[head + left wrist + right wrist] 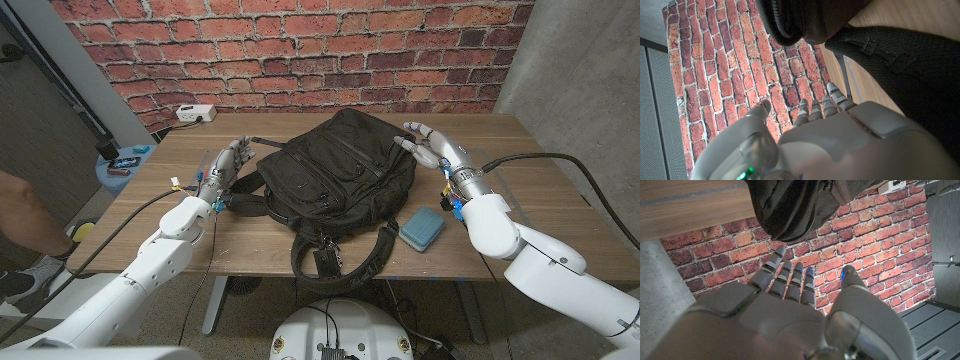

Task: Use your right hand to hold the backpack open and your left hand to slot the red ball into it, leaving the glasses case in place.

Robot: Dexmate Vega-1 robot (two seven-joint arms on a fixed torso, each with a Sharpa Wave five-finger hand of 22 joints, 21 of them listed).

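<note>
A black backpack [335, 165] lies in the middle of the wooden table [545, 200], its straps and handle toward the front edge. The blue glasses case [422, 228] lies on the table by the backpack's front right corner. My left hand [228, 165] is open beside the backpack's left side, fingers spread and holding nothing. My right hand [430, 145] is open at the backpack's far right edge, fingers apart, also holding nothing. In the left wrist view my left hand [830, 135] reaches past the backpack [805, 20]. In the right wrist view my right hand [790, 305] is apart from the backpack [790, 205].
A white power strip [195, 113] sits at the table's far left corner. A brick wall [300, 50] stands behind the table. A blue stool [125, 165] and a person's leg [20, 230] are to the table's left.
</note>
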